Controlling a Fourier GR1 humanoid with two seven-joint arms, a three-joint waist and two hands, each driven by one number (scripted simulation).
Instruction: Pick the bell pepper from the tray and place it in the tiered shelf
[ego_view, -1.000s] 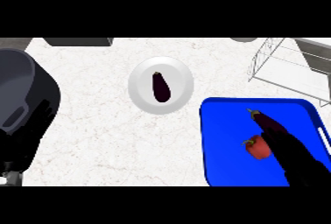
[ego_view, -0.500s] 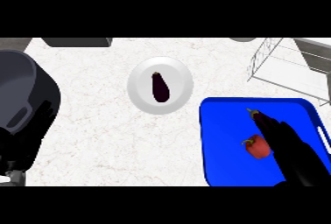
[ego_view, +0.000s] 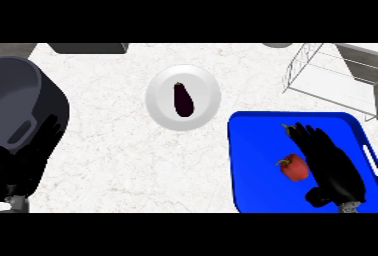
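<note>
A red bell pepper (ego_view: 294, 168) with a green stem lies in the blue tray (ego_view: 251, 150) at the lower right. My right hand (ego_view: 328, 162) hovers over the tray just right of the pepper, fingers stretched forward and open, its side close against the pepper. The wire tiered shelf (ego_view: 328, 75) stands at the upper right, beyond the tray. My left hand is in view at the left edge.
A white plate (ego_view: 162, 107) holding a dark eggplant (ego_view: 182, 99) sits at the counter's middle. A grey object (ego_view: 88, 48) lies along the back edge at the upper left.
The right hand has slid forward and closer to the pepper's right side. The pepper, tray and plate have stayed put.
</note>
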